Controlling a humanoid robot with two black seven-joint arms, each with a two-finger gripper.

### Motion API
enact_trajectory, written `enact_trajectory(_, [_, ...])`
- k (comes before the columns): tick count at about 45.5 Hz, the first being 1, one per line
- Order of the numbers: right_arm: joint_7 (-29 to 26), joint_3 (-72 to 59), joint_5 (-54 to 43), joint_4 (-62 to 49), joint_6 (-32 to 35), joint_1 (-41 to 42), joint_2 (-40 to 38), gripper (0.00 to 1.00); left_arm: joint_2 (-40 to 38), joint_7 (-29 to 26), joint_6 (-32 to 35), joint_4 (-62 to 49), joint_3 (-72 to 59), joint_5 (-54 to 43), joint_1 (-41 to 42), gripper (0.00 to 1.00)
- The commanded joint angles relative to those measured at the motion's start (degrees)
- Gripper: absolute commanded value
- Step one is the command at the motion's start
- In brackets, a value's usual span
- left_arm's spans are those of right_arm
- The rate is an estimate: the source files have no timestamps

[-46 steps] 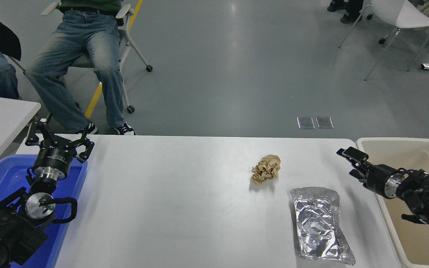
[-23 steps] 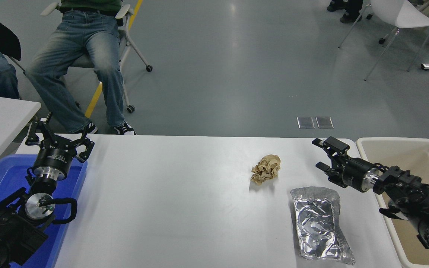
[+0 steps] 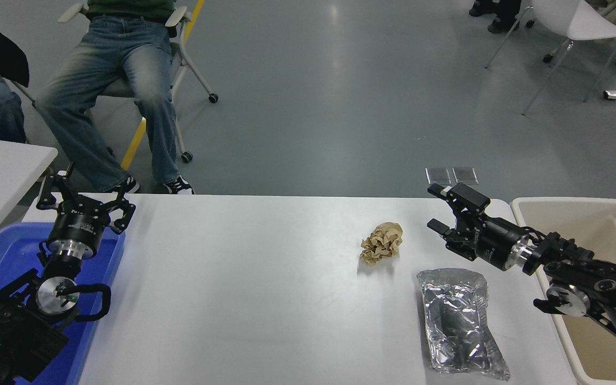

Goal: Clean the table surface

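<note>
Hovering spread, right end effector [image 3: 436, 208] nears crumpled brown paper [image 3: 382, 243] beside wrinkled foil pouch [image 3: 460, 321].

Two black arms w/ silver wrist rings, left gripper [image 3: 84, 193], right gripper [image 3: 436, 208], black fingers [image 3: 438, 191]

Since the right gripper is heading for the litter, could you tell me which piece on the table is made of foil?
The flattened silver foil pouch, lying near the table's right front edge; the other piece, the crumpled brown paper ball, sits farther back.
</note>
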Motion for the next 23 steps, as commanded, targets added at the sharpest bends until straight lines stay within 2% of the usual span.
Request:
enact_trajectory(1, [-4.37,-2.79,-7.78,5.66,-2.74,0.88,-3.29,1.0,0.0,0.0,0.09,0.0,0.0,-0.01,-0.02,1.0])
enact_trajectory(7, [-5.07,-3.32,-9.98,6.27,-4.58,1.14,-3.73,1.0,0.0,0.0,0.0,0.0,0.0,-0.01,-0.02,1.0])
enact_trajectory(14, [-9.29,-3.4,-11.91,6.36,-6.26,1.32,-3.91,1.0,0.0,0.0,0.0,0.0,0.0,-0.01,-0.02,1.0])
enact_trajectory(23, [-11.31,-3.41,-13.58,6.71,-8.54,1.49,-4.69,1.0,0.0,0.0,0.0,0.0,0.0,-0.01,-0.02,1.0])
